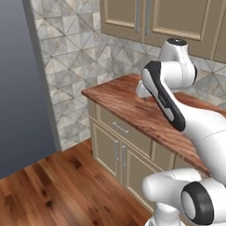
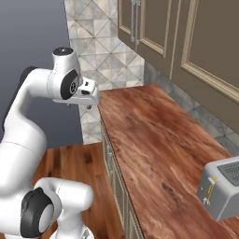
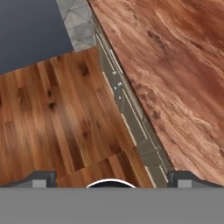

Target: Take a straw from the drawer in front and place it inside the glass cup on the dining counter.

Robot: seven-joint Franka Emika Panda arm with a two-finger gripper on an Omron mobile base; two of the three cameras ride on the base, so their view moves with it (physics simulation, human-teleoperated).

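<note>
Below end effector (image 3: 112, 179) | drawer (image 1: 119, 127) closed | jaws wide, empty

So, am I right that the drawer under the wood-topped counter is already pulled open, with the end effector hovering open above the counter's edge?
Not quite: the drawer is shut, its front flush with the cabinet, as the left base view shows. The rest holds: the end effector is open, fingertips wide apart in the hand view, and it hovers above the edge of the wood-topped counter.
</note>
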